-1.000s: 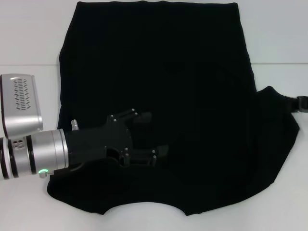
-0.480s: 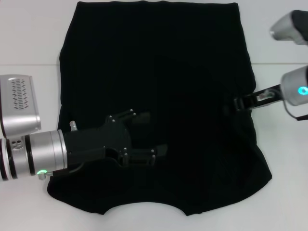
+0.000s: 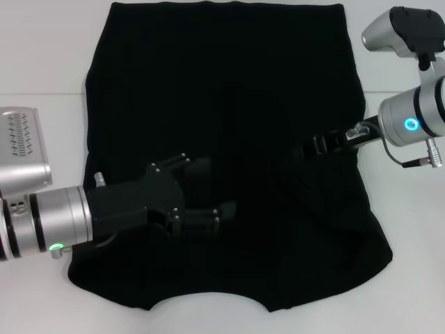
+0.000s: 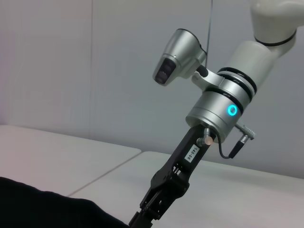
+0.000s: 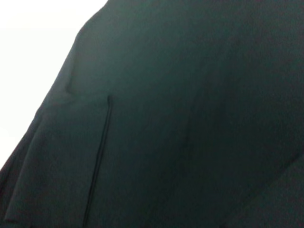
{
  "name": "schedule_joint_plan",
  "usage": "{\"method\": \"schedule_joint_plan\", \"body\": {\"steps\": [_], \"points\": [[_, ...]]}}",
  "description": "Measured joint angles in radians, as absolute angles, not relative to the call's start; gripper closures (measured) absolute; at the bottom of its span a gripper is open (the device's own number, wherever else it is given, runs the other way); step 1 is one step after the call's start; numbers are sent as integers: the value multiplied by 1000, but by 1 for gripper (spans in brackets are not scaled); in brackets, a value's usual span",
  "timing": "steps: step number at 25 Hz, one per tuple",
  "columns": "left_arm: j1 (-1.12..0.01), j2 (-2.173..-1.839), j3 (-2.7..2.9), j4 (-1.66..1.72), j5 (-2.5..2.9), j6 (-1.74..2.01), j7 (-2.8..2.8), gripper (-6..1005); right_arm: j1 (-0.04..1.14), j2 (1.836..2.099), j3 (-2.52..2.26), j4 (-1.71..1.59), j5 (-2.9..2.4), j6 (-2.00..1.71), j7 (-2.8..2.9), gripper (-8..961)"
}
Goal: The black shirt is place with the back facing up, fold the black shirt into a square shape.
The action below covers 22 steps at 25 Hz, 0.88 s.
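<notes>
White and smooth, the worktop (image 3: 42,62) held everything. On it lay the black shirt (image 3: 229,83), spread flat and wide, covering most of the middle. Its straight bottom edge was at the far side, and the curved neck edge was at the near side, close to the robot. The right side of the shirt was folded in over the body, so that side looked slanted and a bit lumpy.

From the left came the left arm, big and silver with a small green light. It reached across the near left part of the shirt. The left claw (image 3: 212,188) was well above the cloth, near the middle of the shirt. Its two black fingers (image 3: 208,214) were spread apart, with nothing between them.

From the right came the right arm, silver with a round blue light. It reached in over the right side of the shirt. The right claw (image 3: 311,146) was above the dark cloth there. It was black on black, so I could not tell if it was pinching the shirt or let go.

The left wrist view showed the right arm standing tall, with its claw (image 4: 142,216) pointing down to the shirt edge (image 4: 47,209). The right wrist view showed only black cloth (image 5: 190,118) with a thin seam and a bit of white worktop (image 5: 33,42).
</notes>
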State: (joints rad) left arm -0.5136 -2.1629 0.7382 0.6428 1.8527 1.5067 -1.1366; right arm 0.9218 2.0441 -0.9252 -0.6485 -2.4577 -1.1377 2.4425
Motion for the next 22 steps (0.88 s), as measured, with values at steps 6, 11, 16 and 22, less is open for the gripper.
{"method": "schedule_joint_plan", "body": {"steps": [6,11,16,22], "points": [[-511,-2160,679,629,1853,1500,-1140,50,921,2045,-922,-650,-2431,-1104,2437,735],[-495,-2147,592,622,1862,1499,-1228,51,874,2046,-919,-644,-2306,-1073,2340,593],[-440,-2126,548,668,1890,1522,-1341,51,806,2061,-920,-633,-2090,-1097,2111,380],[-365,-2133,484,800,2054,1538,-1368,51,772,2084,-921,-630,-2034,-1111,1983,166]]}}
